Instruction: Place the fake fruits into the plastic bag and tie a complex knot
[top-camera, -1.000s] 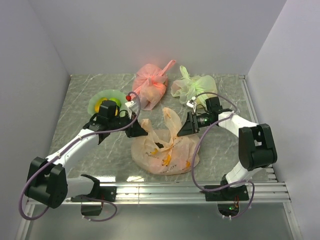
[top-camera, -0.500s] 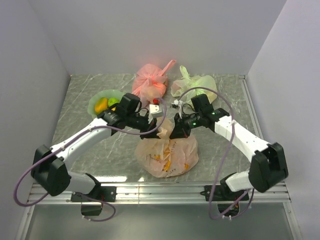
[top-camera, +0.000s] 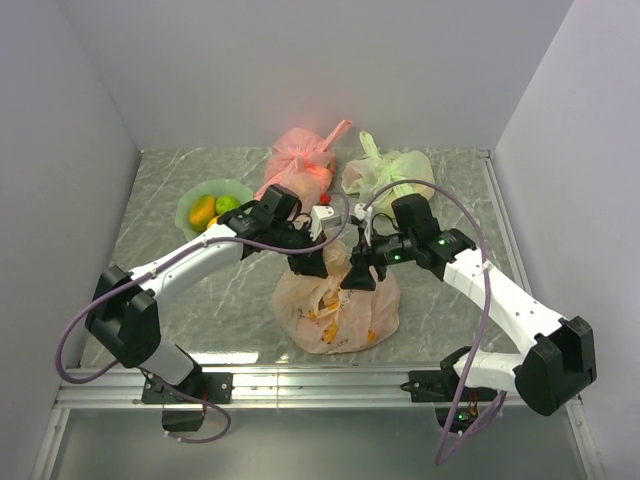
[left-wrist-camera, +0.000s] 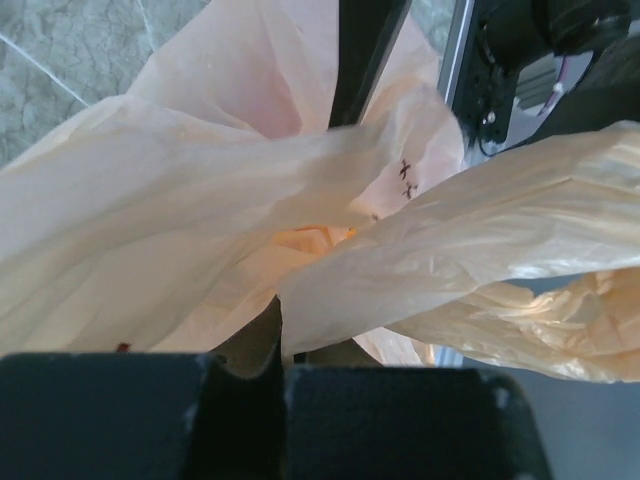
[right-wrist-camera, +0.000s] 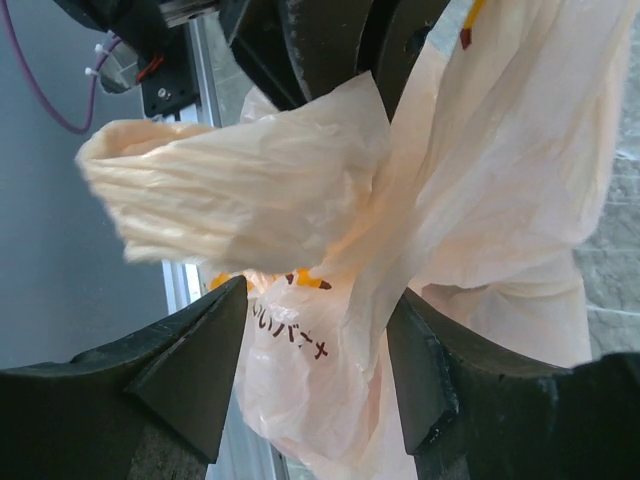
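Both claws meet tip to tip over the neck of the bag (top-camera: 335, 312), which sits directly below them.

The left claw (left-wrist-camera: 282, 362) has its jaws together, with a fold of bag film pinched in the seam. The right claw (right-wrist-camera: 318, 305) has its jaws apart and straddles the twisted handle (right-wrist-camera: 380, 240). As far as shows, it is not gripping.

The free handle end (right-wrist-camera: 220, 195) sticks out sideways from the right claw's gap, its long axis across the jaws, pointing toward the front rail.

Judgement: the knot looks part-made. The right claw is nearer that end and would need to close on it. The risk is thin film slipping out. The fruits inside the bag are not clearly visible.
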